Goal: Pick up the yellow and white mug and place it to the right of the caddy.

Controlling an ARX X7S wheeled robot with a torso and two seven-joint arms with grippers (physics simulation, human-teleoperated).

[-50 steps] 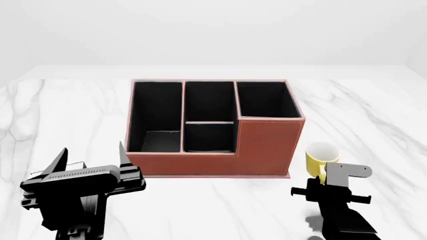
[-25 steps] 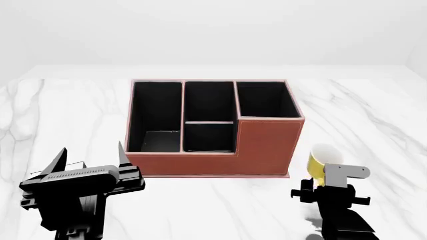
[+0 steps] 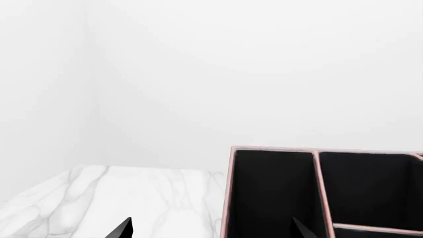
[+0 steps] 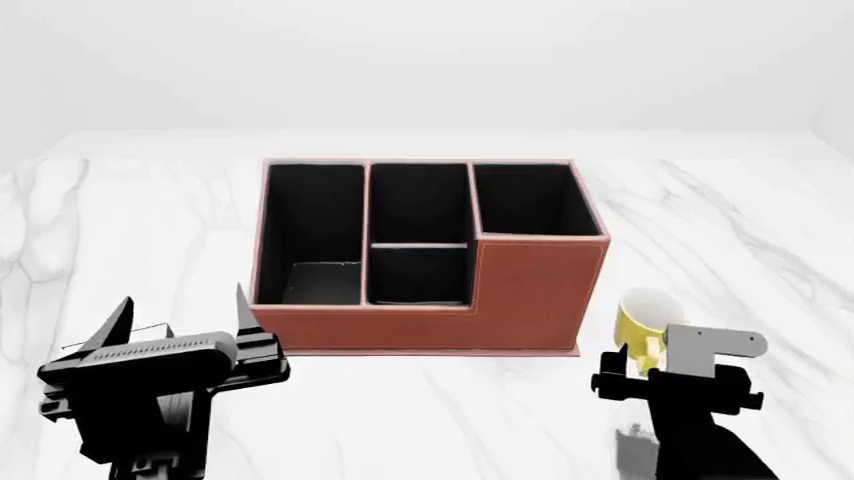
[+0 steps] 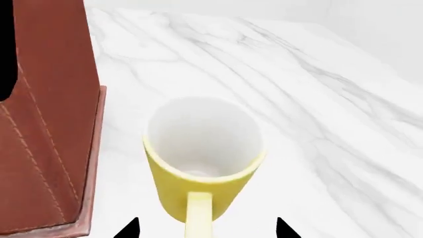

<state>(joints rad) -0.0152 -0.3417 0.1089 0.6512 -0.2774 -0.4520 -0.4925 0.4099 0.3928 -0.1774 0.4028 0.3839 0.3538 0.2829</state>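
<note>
I'm hovering my right pincer (image 5: 206, 229), open w/ nothing held, astride mug (image 5: 201, 153) (handle facing me); risking knocking it into caddy (image 5: 43, 124).

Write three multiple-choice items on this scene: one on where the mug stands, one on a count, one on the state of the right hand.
1. Where does the yellow and white mug stand relative to the caddy?
A. Inside a compartment
B. On the marble table, at its right front corner
C. Behind it

2. How many black-lined compartments does the caddy show?
A. Two
B. Four
C. Six

3. What is the state of the right hand?
A. Shut on the mug
B. Shut on the caddy
C. Open, fingertips either side of the handle

Answers: 1 B, the head view shows the mug on the marble beside the caddy's right side. 2 B, four openings are visible from above. 3 C, the right wrist view shows both fingertips apart, clear of the mug.
</note>
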